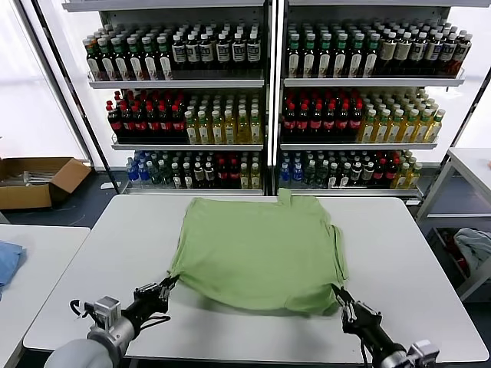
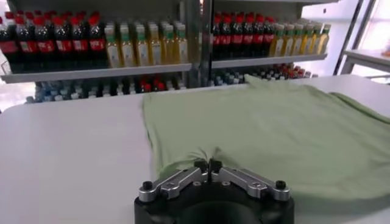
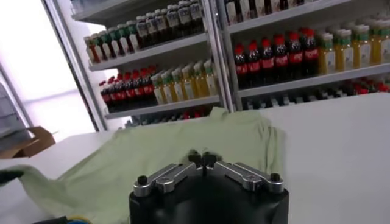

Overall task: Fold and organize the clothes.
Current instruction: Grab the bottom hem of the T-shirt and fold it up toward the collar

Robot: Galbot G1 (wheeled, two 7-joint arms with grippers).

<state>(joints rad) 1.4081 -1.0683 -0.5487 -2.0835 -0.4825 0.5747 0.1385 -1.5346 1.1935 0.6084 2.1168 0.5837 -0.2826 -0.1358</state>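
Note:
The light green polo shirt (image 1: 261,249) lies spread on the white table (image 1: 115,253), plain side up, so its collar, buttons and logo are hidden. My left gripper (image 1: 167,285) is shut on the shirt's near left corner and holds it slightly off the table. My right gripper (image 1: 337,294) is shut on the near right corner. In the left wrist view the shirt (image 2: 274,128) bunches at the closed left gripper (image 2: 208,164). In the right wrist view the shirt (image 3: 158,155) stretches away from the closed right gripper (image 3: 202,159).
Shelves of bottles (image 1: 268,100) stand behind the table. A cardboard box (image 1: 34,180) sits on the floor at the far left. A blue cloth (image 1: 8,261) lies on a side table at left. A grey-white cloth (image 1: 476,245) lies in a bin at right.

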